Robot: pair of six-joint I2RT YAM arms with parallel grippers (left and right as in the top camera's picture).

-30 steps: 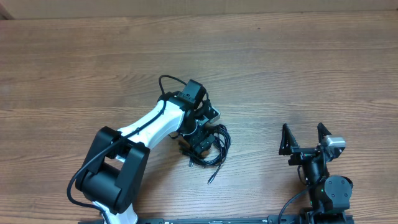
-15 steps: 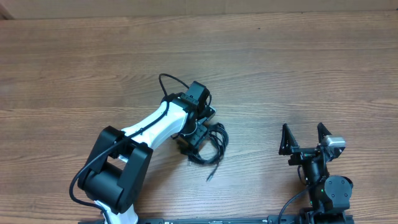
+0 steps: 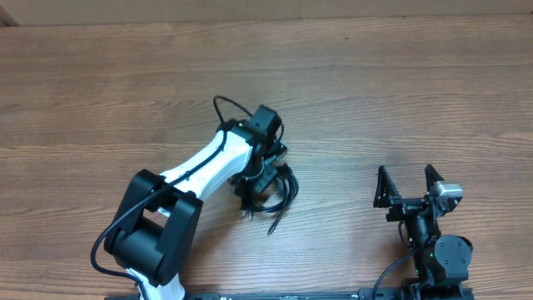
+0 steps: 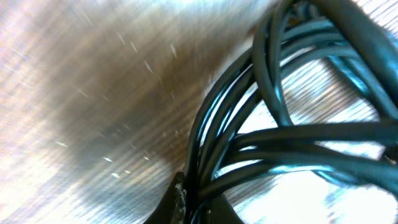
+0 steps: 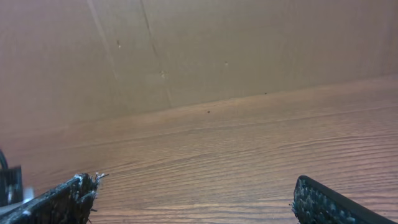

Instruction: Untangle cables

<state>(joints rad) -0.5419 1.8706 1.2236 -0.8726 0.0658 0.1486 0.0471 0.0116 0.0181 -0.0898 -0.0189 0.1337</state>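
Left gripper (image 3: 256, 193): jaws pinched together on the cables (image 3: 281, 190) at the bundle's left edge. The wrist view is blurred, so which cord is caught is unclear.
Cables: thin black loops bunched near mid-table, one loose end trailing toward the near edge.
Table (image 3: 416, 83): brown wood grain.
Right gripper (image 3: 408, 175): jaws spread wide, holding nothing, well apart from the bundle at near right.
Backdrop (image 5: 249, 43): plain brown board.

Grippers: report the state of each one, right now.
The left gripper: shut on the cables.
The right gripper: open, holding nothing.
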